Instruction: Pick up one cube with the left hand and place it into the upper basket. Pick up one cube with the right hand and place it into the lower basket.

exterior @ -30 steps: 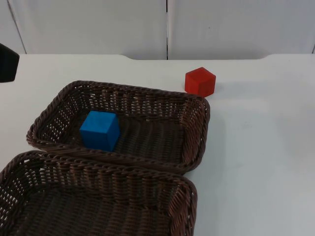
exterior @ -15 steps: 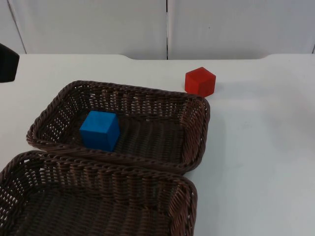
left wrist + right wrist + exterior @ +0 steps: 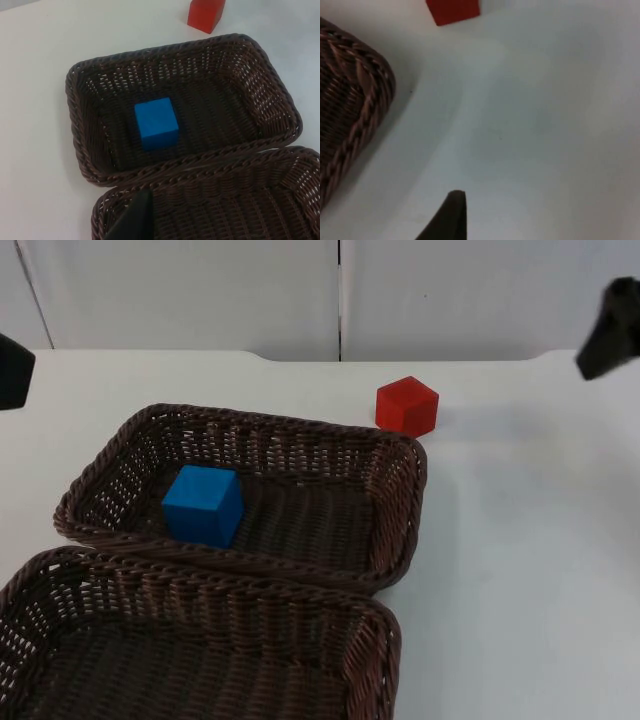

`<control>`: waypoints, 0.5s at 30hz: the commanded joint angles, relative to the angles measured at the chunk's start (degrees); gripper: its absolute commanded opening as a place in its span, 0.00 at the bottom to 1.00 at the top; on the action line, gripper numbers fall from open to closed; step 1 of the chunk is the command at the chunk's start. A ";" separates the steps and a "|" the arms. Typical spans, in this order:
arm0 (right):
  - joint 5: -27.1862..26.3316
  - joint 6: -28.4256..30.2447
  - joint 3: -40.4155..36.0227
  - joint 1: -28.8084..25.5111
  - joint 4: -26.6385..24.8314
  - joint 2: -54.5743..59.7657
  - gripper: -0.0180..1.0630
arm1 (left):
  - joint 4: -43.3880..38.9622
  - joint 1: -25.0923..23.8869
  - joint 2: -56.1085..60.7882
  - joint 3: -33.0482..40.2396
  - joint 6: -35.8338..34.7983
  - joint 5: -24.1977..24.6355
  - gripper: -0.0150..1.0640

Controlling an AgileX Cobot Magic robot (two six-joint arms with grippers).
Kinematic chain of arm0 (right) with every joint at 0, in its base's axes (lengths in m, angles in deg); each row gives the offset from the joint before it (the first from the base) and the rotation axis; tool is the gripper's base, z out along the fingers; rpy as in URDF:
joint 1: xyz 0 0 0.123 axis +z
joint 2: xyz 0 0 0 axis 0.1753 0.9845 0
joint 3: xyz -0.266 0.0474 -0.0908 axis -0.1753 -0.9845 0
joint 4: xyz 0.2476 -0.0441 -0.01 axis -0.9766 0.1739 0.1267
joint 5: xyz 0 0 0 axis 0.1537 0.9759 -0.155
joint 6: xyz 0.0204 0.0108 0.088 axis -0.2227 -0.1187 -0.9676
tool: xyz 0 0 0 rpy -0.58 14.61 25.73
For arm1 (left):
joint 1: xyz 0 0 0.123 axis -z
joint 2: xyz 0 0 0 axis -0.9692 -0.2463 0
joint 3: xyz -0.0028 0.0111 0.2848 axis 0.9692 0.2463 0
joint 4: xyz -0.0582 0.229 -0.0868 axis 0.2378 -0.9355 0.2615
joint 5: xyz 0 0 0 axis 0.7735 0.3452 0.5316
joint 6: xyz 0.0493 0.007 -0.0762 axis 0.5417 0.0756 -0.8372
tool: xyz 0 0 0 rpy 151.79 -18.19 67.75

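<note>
I have the right end effector (image 3: 612,332) at the far right edge of the desk (image 3: 520,540), beyond and to the side of the red cube (image 3: 407,406). I cannot tell whether it is apart or together. The left end effector (image 3: 12,368) waits at the far left edge, and I cannot tell its state either.

Status of the task's things: the blue cube (image 3: 203,505) sits inside the upper basket (image 3: 400,455), so I judge the left-hand half done. The red cube stands on the desk, just beside that basket's far corner, well to the left of the right end effector. The lower basket (image 3: 370,640) holds no cube that I can see.

Risks from here (my judgement, not an observation):
- The red cube sits close to the upper basket's rim. An inner fingertip descending there may strike the weave and shove the basket or the cube.
- The two baskets touch along one rim. A release too early may drop the cube into the wrong one.

View differences: the left wrist view shows the blue cube (image 3: 156,123) from above, resting on the basket floor. The right wrist view shows the bare desk between the woven corner (image 3: 355,85) and the red cube (image 3: 452,11).
</note>
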 commanded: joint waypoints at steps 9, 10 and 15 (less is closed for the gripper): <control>4.20 0.25 20.30 5.99 -0.13 16.44 0.99 | -0.60 0.44 0.33 0.21 0.25 0.03 0.99; 4.47 0.25 22.67 6.32 -0.13 18.01 0.99 | -0.74 0.44 0.33 0.21 0.25 0.03 0.99; 4.37 -0.21 31.15 8.11 1.78 24.87 0.99 | -2.08 0.44 0.33 0.21 0.25 0.03 0.99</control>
